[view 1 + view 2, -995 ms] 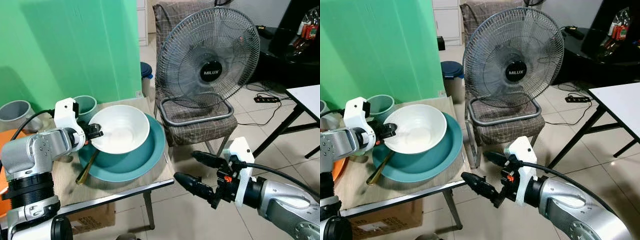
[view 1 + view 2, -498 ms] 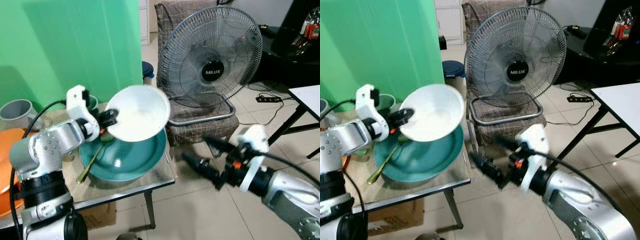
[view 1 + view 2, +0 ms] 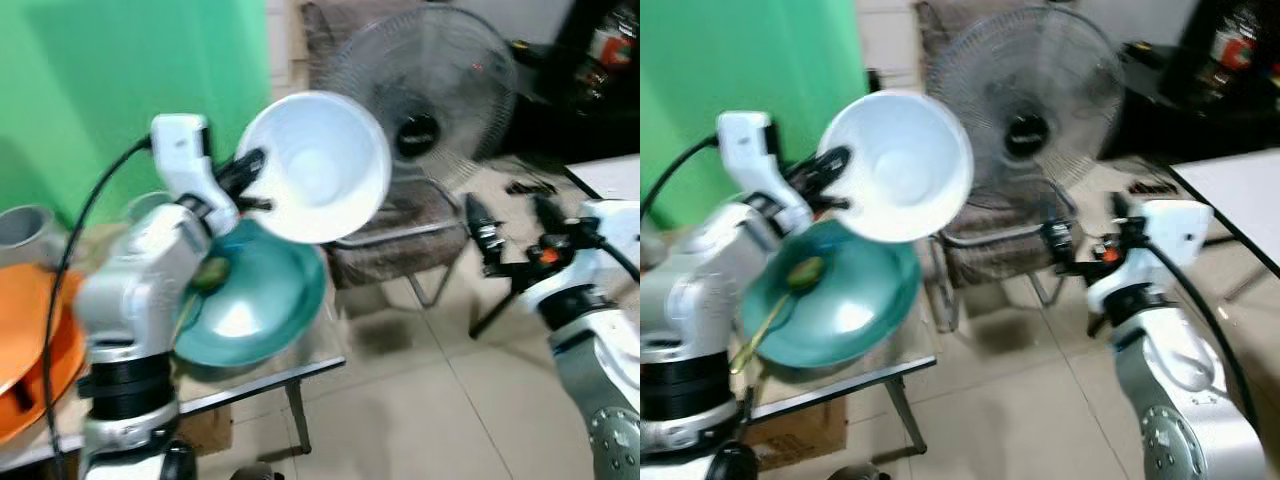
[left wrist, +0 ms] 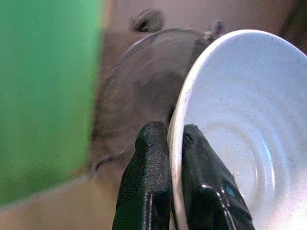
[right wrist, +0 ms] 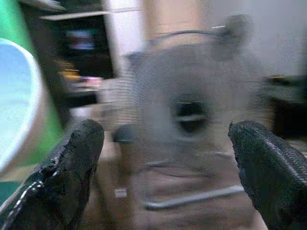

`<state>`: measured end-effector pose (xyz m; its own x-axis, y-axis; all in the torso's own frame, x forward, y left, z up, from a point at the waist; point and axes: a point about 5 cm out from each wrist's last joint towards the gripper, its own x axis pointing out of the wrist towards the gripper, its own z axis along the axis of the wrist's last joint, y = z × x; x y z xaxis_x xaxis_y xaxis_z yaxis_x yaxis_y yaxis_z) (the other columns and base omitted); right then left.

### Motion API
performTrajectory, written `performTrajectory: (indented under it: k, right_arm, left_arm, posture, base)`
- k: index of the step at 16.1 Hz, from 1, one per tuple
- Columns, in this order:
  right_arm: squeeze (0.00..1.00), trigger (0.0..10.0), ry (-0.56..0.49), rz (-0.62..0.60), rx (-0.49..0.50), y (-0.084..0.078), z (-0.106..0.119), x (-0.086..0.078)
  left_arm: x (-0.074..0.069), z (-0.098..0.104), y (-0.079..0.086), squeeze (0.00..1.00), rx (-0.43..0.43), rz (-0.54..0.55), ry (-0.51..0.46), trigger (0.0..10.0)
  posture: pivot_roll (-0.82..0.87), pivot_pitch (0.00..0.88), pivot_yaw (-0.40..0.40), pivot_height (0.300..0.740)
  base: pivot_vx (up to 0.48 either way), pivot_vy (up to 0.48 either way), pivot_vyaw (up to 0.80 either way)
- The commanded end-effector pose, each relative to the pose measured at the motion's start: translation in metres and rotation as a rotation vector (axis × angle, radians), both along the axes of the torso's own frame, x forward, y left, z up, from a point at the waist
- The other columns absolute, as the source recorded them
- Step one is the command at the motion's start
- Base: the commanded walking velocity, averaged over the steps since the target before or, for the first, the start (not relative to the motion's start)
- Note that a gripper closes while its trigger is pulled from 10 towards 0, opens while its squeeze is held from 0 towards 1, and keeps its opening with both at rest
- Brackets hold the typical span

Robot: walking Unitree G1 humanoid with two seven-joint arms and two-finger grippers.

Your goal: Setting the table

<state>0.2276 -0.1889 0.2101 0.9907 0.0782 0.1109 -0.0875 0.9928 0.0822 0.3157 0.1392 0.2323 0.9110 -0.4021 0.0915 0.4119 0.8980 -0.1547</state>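
Blurred grey pedestal fan (image 3: 430, 130) behind. Teal round plate (image 3: 250, 300) on worktop (image 3: 260, 375) edge. White ceramic bowl (image 3: 320, 165) aloft above plate, tipped, mouth back toward camera, rim pinched by left claw (image 4: 175, 143). Right claw (image 5: 168, 167) spread, off worktop, floor open below.

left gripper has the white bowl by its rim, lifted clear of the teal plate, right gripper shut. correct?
Not quite: the right gripper is open, its fingers spread wide apart in the right wrist view. The rest holds: the left gripper pinches the white bowl by its rim, lifted above the teal plate.
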Motion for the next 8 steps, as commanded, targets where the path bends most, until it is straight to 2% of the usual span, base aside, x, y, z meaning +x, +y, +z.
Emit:
performTrajectory:
  k: [1, 2, 4, 5, 7, 8]
  right_arm:
    - [0.0, 10.0, -0.014, -0.072, -0.027, -0.007, 0.002, 0.001]
    - [0.0, 10.0, -0.009, -0.139, -0.068, -0.012, 0.002, 0.0]
    - [0.0, 10.0, 0.004, -0.163, -0.065, -0.012, 0.002, -0.003]
    - [0.0, 10.0, 0.031, -0.202, -0.051, -0.012, -0.004, -0.005]
    - [0.0, 10.0, 0.057, -0.214, -0.087, -0.009, -0.009, -0.009]
    - [0.0, 10.0, 0.075, -0.233, -0.081, -0.011, -0.01, -0.014]
  left_arm:
    - [0.001, 0.01, -0.006, 0.0, 0.021, 0.0, -0.089, 0.0]
    - [0.002, 0.008, -0.01, 0.0, 0.03, 0.023, -0.125, 0.0]
    - [0.003, 0.009, -0.016, 0.0, 0.039, 0.039, -0.167, 0.0]
    - [0.003, 0.006, -0.021, 0.0, 0.017, 0.05, -0.193, 0.0]
    - [0.002, 0.002, -0.022, 0.0, 0.009, 0.056, -0.201, 0.0]
    - [0.002, -0.002, -0.023, 0.0, 0.016, 0.099, -0.207, 0.0]
  posture:
    - [0.01, 0.0, 0.035, 0.74]
    - [-0.01, 0.0, 0.033, 0.74]
    - [0.0, 0.0, 0.024, 0.74]
    - [-0.01, 0.0, 0.022, 0.74]
    - [-0.03, 0.0, 0.031, 0.74]
    - [-0.02, 0.0, 0.031, 0.74]
  base:
    - [0.0, 0.0, -0.69]
    - [0.0, 0.0, -0.69]
    - [0.0, 0.0, -0.71]
    - [0.0, 0.0, -0.76]
    - [0.0, 0.0, -0.76]
    - [0.0, 0.0, -0.76]
